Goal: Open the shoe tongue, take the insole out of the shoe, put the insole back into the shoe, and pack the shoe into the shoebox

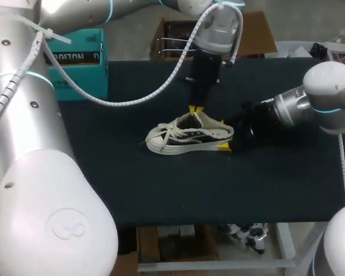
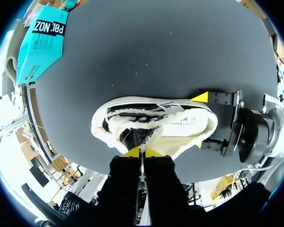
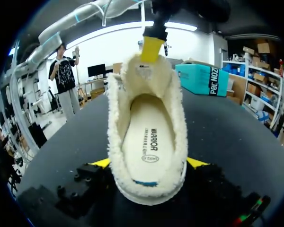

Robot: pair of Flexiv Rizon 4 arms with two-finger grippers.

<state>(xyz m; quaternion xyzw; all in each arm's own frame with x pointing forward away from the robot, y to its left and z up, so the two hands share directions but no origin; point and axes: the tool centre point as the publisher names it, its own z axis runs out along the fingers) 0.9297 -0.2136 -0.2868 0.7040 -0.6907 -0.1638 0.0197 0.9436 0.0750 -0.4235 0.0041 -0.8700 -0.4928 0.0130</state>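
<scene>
Well, the shoe (image 1: 190,137) stands on its sole near the middle of the dark tabletop (image 1: 161,195), toe towards my left side. It is a cream sneaker with dark side panels and a fleecy lining. The pale insole (image 3: 146,142) lies flat inside. My left tool (image 1: 195,109) hangs above it, tips pressed together on the tongue (image 3: 144,78), which stands upright. My right tool (image 3: 149,162) clasps the heel from both sides. The teal shoebox (image 1: 80,63) sits well apart at the far left corner.
</scene>
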